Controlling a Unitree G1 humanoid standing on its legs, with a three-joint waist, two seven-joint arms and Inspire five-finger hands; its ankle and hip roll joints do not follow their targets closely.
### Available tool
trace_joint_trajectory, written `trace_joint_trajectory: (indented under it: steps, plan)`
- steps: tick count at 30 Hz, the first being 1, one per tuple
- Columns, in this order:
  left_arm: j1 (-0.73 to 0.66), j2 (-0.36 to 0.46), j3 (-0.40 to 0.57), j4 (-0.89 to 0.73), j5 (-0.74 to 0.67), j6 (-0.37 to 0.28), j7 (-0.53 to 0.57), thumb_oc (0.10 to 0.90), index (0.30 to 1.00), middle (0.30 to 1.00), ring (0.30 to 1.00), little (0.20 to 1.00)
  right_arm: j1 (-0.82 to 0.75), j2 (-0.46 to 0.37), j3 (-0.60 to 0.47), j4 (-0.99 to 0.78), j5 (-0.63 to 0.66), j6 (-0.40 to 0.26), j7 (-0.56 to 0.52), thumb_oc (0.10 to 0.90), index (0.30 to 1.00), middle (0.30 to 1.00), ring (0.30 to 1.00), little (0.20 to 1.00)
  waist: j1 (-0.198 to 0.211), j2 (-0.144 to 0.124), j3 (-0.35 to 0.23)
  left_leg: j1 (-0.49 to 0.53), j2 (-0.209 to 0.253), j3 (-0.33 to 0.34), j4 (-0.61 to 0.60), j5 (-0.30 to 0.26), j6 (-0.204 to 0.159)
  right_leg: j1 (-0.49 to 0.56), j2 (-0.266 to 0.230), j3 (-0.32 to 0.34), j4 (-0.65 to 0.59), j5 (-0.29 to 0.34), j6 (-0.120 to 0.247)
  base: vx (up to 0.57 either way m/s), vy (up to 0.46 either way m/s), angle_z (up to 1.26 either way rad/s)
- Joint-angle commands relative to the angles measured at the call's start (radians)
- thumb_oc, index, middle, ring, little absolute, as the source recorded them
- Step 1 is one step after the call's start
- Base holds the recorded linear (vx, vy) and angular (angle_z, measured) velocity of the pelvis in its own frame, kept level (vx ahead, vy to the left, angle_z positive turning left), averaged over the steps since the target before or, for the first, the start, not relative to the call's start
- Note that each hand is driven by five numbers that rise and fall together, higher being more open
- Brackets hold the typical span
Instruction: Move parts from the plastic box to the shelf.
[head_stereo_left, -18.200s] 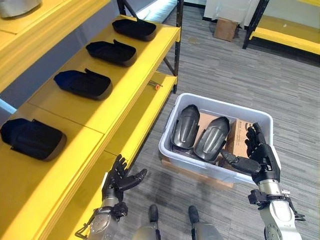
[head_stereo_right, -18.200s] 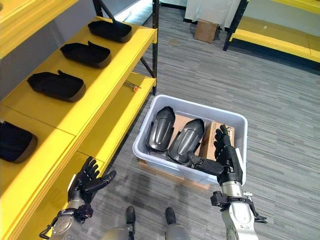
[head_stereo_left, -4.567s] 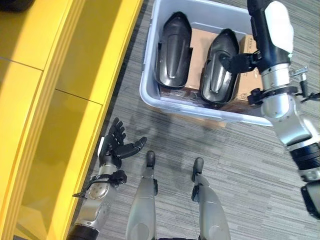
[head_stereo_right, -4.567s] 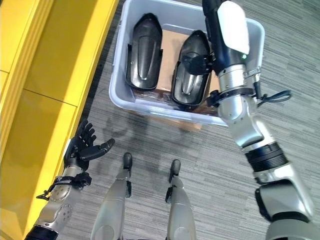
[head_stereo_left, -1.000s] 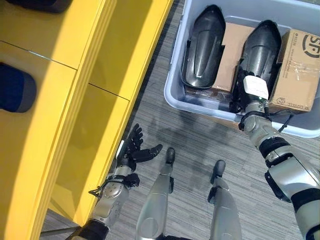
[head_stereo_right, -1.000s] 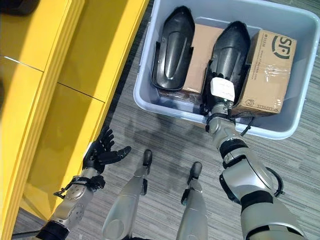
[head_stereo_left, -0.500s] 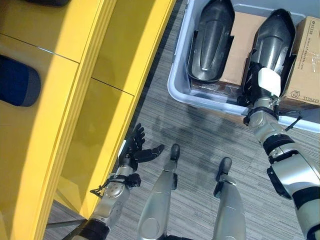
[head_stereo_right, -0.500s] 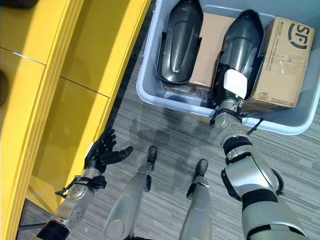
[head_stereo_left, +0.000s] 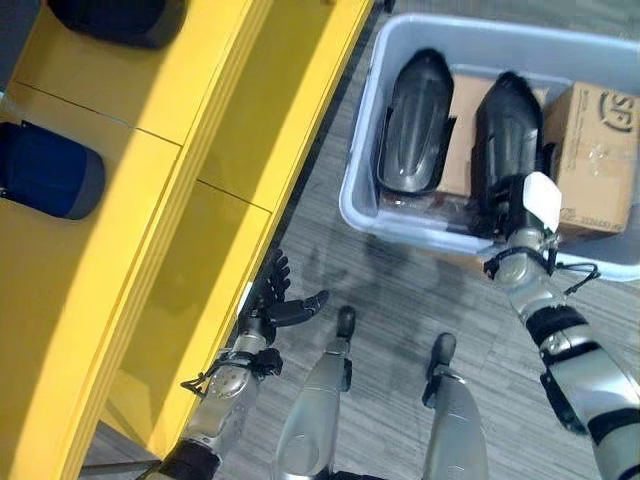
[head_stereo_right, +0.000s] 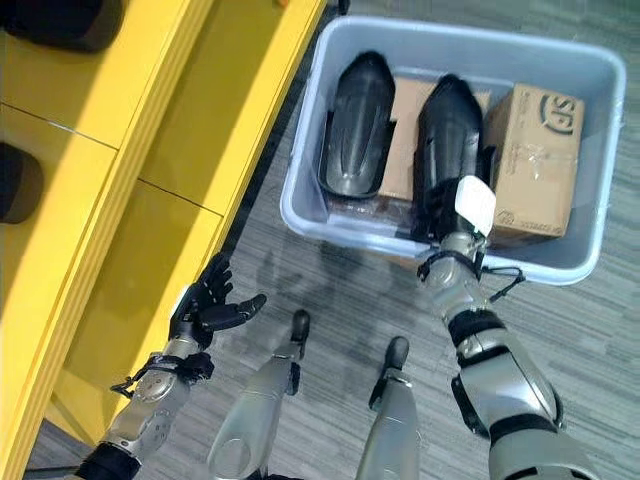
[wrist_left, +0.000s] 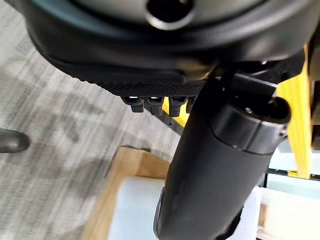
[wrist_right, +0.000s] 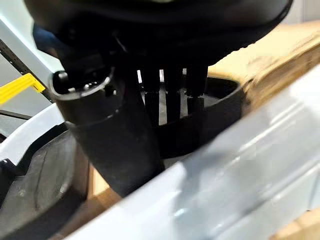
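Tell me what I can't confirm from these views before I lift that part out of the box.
- Right hand grip: in the right eye view its own back hides the fingers; the right wrist view shows them at the right-hand part, contact unclear.
- Under both parts: they and the box wall hide it.
- Cardboard carton: cut off by the left eye view's edge.

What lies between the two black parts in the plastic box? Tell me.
A flat brown cardboard piece shows in the gap between the left black part and the right black part, seen in the right eye view.
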Motion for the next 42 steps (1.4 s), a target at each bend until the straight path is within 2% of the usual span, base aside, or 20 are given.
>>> trace_joint_trajectory:
  steps: [1,2,4,5,6,11,17,26,33,36,39,40,42]
  plan:
    - [0.031,0.013,0.049,-0.066,0.053,-0.055,0.01,0.9,1.0,1.0,1.0,1.0,0.097,-0.012,-0.008,-0.116,-0.049,-0.046,-0.007,0.4,0.3,0.3,0.3,0.3,-0.021,-0.024,-0.06,-0.033,0.082,0.029,0.02,-0.015,-0.018,0.148,0.002,0.033,-0.072,-0.058,0.026,0.1,-0.026,0.0]
    - [0.046,0.011,0.064,-0.065,0.055,-0.05,0.006,0.9,1.0,1.0,1.0,1.0,0.143,-0.017,-0.028,-0.199,-0.078,-0.05,-0.006,0.4,0.3,0.3,0.3,0.3,-0.026,-0.042,-0.081,0.003,0.087,0.026,-0.001,-0.012,-0.02,0.189,0.003,0.021,-0.099,-0.054,0.028,0.12,-0.028,0.02]
    - [0.061,0.009,0.079,-0.055,0.057,-0.046,0.003,0.9,1.0,1.0,1.0,1.0,0.193,-0.018,-0.063,-0.29,-0.09,-0.06,-0.003,0.4,0.3,0.3,0.3,0.3,-0.033,-0.061,-0.11,0.036,0.093,0.024,-0.022,-0.009,-0.022,0.225,0.003,0.011,-0.128,-0.05,0.031,0.09,-0.018,-0.04]
    - [0.062,0.009,0.079,-0.055,0.057,-0.046,0.003,0.9,1.0,1.0,1.0,1.0,0.193,-0.018,-0.063,-0.29,-0.09,-0.06,-0.003,0.4,0.3,0.3,0.3,0.3,-0.033,-0.061,-0.109,0.037,0.093,0.024,-0.023,-0.009,-0.022,0.226,0.003,0.011,-0.129,-0.049,0.031,0.07,-0.015,-0.06]
    - [0.076,0.012,0.091,-0.061,0.06,-0.043,-0.002,0.9,1.0,1.0,1.0,1.0,0.229,-0.019,-0.086,-0.347,-0.102,-0.069,0.001,0.4,0.3,0.3,0.3,0.3,-0.037,-0.075,-0.137,0.069,0.095,0.022,-0.043,-0.007,-0.023,0.259,0.003,0.004,-0.153,-0.046,0.035,0.08,-0.012,-0.05]
    - [0.117,0.013,0.121,-0.066,0.066,-0.032,-0.026,0.9,1.0,1.0,1.0,1.0,0.304,-0.048,-0.16,-0.504,-0.13,-0.096,0.015,0.4,0.3,0.3,0.3,0.3,-0.049,-0.107,-0.203,0.142,0.101,0.028,-0.091,0.0,-0.025,0.33,0.0,-0.01,-0.203,-0.031,0.042,0.08,-0.012,-0.03]
    - [0.157,0.008,0.146,-0.062,0.078,-0.018,-0.051,0.9,1.0,1.0,1.0,1.0,0.332,-0.071,-0.228,-0.644,-0.144,-0.127,0.026,0.4,0.3,0.3,0.3,0.3,-0.063,-0.134,-0.29,0.223,0.112,0.049,-0.157,0.01,-0.029,0.387,-0.006,-0.012,-0.248,-0.007,0.055,0.07,-0.002,-0.06]
    - [0.196,-0.019,0.164,-0.063,0.097,0.008,-0.064,0.9,1.0,1.0,1.0,1.0,0.378,-0.071,-0.299,-0.804,-0.154,-0.149,0.048,0.4,0.3,0.3,0.3,0.3,-0.09,-0.141,-0.391,0.338,0.118,0.09,-0.238,0.013,-0.03,0.447,-0.008,0.013,-0.277,0.008,0.07,0.06,0.005,-0.1]
    - [0.206,-0.031,0.179,-0.068,0.118,0.014,-0.06,0.9,1.0,1.0,1.0,1.0,0.431,-0.053,-0.315,-0.91,-0.131,-0.176,0.094,0.4,0.3,0.3,0.3,0.3,-0.122,-0.132,-0.427,0.401,0.137,0.115,-0.261,0.014,-0.031,0.46,0.004,0.046,-0.255,-0.014,0.065,0.02,-0.023,-0.14]
    - [0.208,-0.038,0.189,-0.068,0.119,0.018,-0.053,0.9,1.0,1.0,1.0,1.0,0.453,-0.044,-0.315,-0.951,-0.113,-0.189,0.115,0.4,0.3,0.3,0.3,0.3,-0.135,-0.125,-0.437,0.422,0.151,0.117,-0.273,0.026,-0.036,0.46,0.021,0.058,-0.218,-0.047,0.055,-0.02,-0.058,-0.12]
    - [0.212,-0.043,0.201,-0.069,0.122,0.018,-0.046,0.9,1.0,1.0,1.0,1.0,0.473,-0.048,-0.307,-0.999,-0.096,-0.207,0.145,0.4,0.3,0.3,0.3,0.3,-0.144,-0.114,-0.428,0.431,0.178,0.11,-0.264,0.041,-0.043,0.441,0.061,0.071,-0.117,-0.123,0.02,-0.06,-0.11,-0.09]
    - [0.212,-0.043,0.201,-0.069,0.122,0.018,-0.046,0.9,1.0,1.0,1.0,1.0,0.474,-0.048,-0.308,-1.0,-0.096,-0.206,0.146,0.4,0.3,0.3,0.3,0.3,-0.144,-0.114,-0.428,0.431,0.179,0.109,-0.263,0.041,-0.044,0.438,0.062,0.071,-0.112,-0.126,0.019,-0.1,-0.147,-0.05]
    - [0.213,-0.046,0.208,-0.076,0.112,0.017,-0.04,0.9,1.0,1.0,1.0,1.0,0.463,-0.054,-0.302,-1.017,-0.092,-0.21,0.148,0.4,0.3,0.3,0.3,0.3,-0.142,-0.105,-0.409,0.413,0.199,0.091,-0.244,0.063,-0.057,0.415,0.089,0.067,-0.044,-0.169,-0.005,-0.12,-0.143,0.02]
